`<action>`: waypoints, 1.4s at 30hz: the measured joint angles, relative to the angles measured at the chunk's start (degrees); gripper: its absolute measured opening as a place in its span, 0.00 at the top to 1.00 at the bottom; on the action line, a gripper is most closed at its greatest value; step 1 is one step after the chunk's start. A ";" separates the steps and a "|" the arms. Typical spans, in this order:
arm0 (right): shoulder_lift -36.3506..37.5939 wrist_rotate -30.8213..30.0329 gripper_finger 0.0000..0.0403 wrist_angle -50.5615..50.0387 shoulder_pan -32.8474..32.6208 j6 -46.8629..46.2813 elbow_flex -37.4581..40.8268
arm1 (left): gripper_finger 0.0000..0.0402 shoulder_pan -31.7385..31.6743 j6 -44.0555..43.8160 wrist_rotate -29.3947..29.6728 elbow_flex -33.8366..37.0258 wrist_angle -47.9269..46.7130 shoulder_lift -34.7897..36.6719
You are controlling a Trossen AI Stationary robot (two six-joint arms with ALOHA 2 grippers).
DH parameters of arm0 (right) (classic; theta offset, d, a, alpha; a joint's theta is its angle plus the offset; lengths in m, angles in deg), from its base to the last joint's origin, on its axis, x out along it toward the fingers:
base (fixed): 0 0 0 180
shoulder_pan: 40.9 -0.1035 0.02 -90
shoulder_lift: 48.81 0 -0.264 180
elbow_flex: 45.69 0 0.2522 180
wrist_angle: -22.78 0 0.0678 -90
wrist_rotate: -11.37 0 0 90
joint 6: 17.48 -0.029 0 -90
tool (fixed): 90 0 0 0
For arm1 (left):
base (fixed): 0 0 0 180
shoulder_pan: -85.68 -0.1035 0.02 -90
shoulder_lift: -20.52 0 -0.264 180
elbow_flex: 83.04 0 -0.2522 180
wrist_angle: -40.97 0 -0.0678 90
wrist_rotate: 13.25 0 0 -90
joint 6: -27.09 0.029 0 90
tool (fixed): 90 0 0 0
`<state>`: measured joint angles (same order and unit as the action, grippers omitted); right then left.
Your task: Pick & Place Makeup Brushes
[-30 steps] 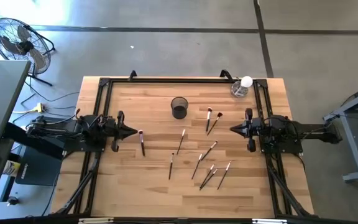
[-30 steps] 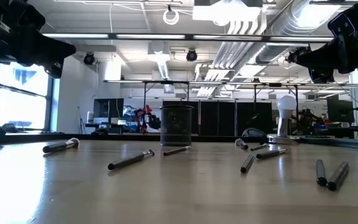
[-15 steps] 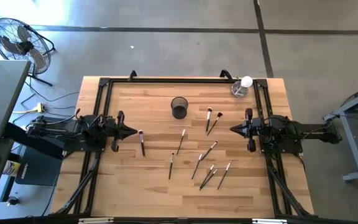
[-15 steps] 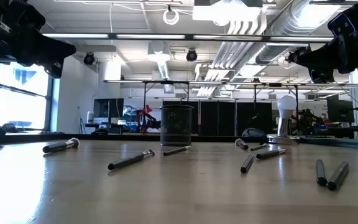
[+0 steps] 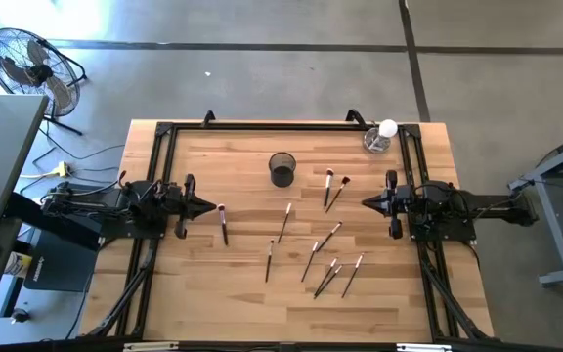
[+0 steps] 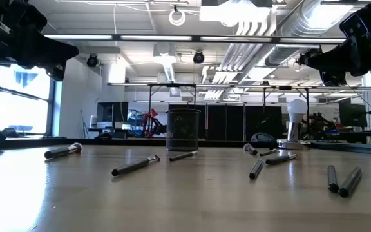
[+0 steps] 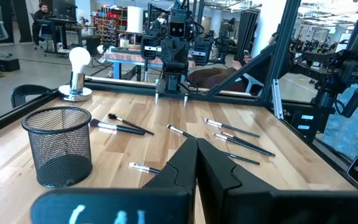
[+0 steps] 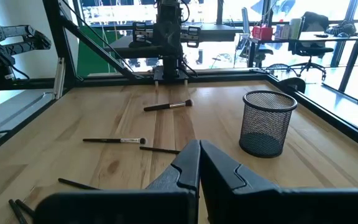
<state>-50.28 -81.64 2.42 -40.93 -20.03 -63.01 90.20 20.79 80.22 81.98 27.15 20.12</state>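
Observation:
Several makeup brushes (image 5: 311, 244) lie flat and scattered on the wooden table (image 5: 223, 293): one near the left arm (image 5: 223, 224), two by the black mesh cup (image 5: 281, 169), the others toward the near right. My left gripper (image 5: 210, 206) hovers shut at the left side, pointing level toward the table's right. My right gripper (image 5: 365, 202) hovers shut at the right side, pointing level toward the left. Both are clear of every brush. The wrist views show each pair of fingers closed together (image 7: 196, 163) (image 8: 199, 163).
A white light bulb on a shiny metal base stands at the far right corner. A black metal frame (image 5: 281, 125) runs along the far edge and both sides. A fan (image 5: 27, 68) stands on the floor beyond the far left corner.

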 joint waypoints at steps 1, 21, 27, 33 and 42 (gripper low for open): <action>-0.01 0.00 0.99 0.00 0.00 0.00 0.00 | 1.00 0.00 -0.01 0.00 0.01 0.00 0.01; 0.00 0.00 0.99 0.00 0.00 0.00 0.00 | 1.00 0.08 -2.15 6.82 0.01 6.72 -4.30; -0.01 0.00 0.99 0.01 0.00 0.00 0.00 | 1.00 0.08 -5.97 12.92 -4.53 8.68 -16.70; 0.00 0.00 0.99 0.03 0.00 0.00 0.00 | 1.00 0.01 -12.37 18.60 -13.84 5.04 -31.26; 0.00 -0.01 0.99 0.03 0.00 0.00 -0.01 | 1.00 -0.01 -22.99 24.52 -32.65 -16.77 -49.70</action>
<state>-50.28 -81.65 2.45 -40.93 -20.03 -63.02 90.19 -2.20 104.73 49.33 10.38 -29.58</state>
